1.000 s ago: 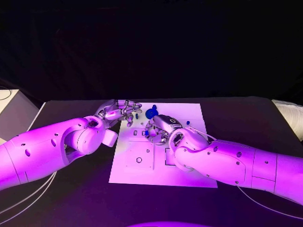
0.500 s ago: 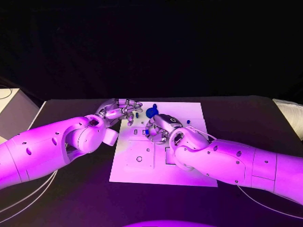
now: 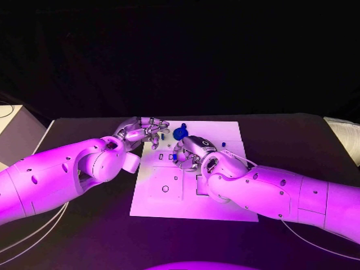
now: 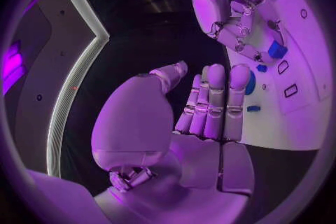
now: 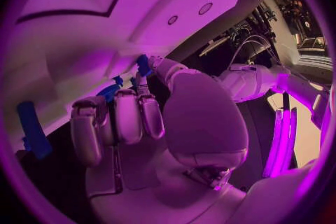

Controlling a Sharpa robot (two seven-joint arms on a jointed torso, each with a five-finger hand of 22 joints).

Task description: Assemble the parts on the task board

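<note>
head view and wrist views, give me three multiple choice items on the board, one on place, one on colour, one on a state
1. Where does the right hand work?
A. over the board
B. off the table
C. on the grey box

2. What colour are the parts on the board?
A. yellow
B. blue
C. green

3. How is the left hand?
A. gripping the board's edge
B. holding a cable
C. holding nothing, fingers straight and together

Key: 1 A, the head view shows the right hand above the board's middle. 2 B, the pieces by both hands are blue. 3 C, the left wrist view shows straight fingers side by side and a bare palm.
</note>
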